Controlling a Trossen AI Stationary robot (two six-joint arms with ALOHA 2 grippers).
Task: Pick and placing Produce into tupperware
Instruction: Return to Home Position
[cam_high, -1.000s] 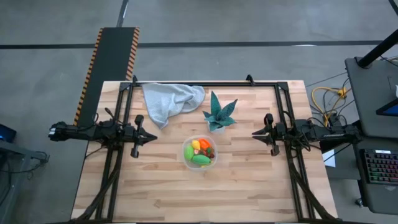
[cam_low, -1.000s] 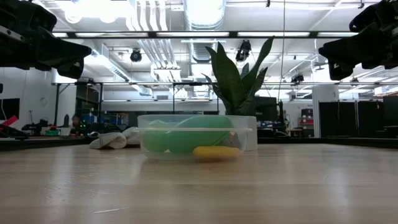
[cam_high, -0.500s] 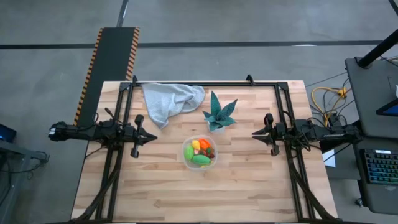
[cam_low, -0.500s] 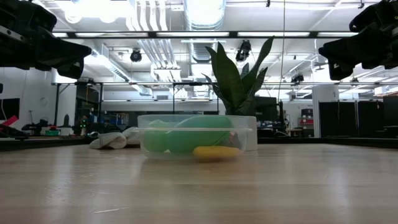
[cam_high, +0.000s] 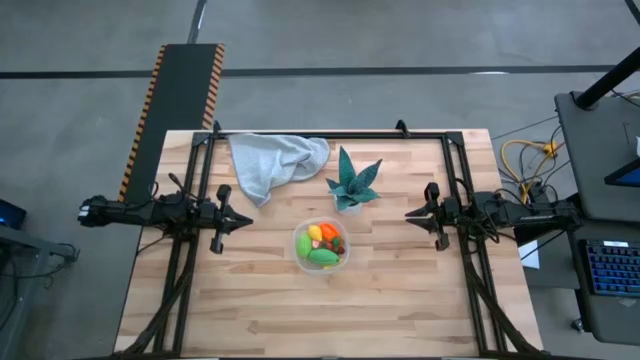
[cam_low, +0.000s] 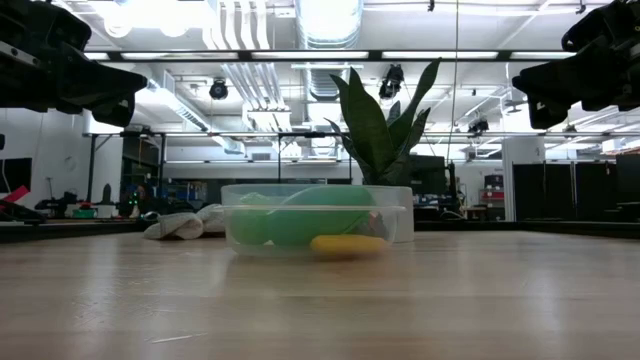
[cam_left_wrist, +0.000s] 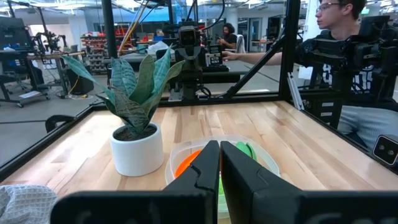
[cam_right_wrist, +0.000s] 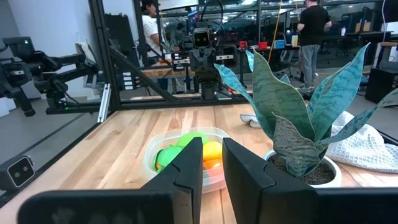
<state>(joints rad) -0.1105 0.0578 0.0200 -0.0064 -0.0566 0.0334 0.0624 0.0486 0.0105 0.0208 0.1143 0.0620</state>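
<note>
The round clear tupperware (cam_high: 321, 262) sits at the table's middle; it also shows in the low view (cam_low: 300, 212). The produce lies inside it: a yellow lemon (cam_high: 315, 233), an orange carrot (cam_high: 329, 231) and green pieces (cam_high: 322, 256). My left gripper (cam_high: 247, 220) hovers above the table to the left of the tupperware, with its fingers shut (cam_left_wrist: 220, 163). My right gripper (cam_high: 409, 214) hovers to the right of it, with a narrow gap between its fingers (cam_right_wrist: 212, 163). Both point at the tupperware and touch nothing.
A teal spiky-leaved plant in a white pot (cam_high: 352, 184) stands just beyond the tupperware. A pale grey cloth (cam_high: 272, 162) lies crumpled at the far left of the table. A black frame (cam_high: 330, 135) runs along the far edge and both sides. People show in the room beyond.
</note>
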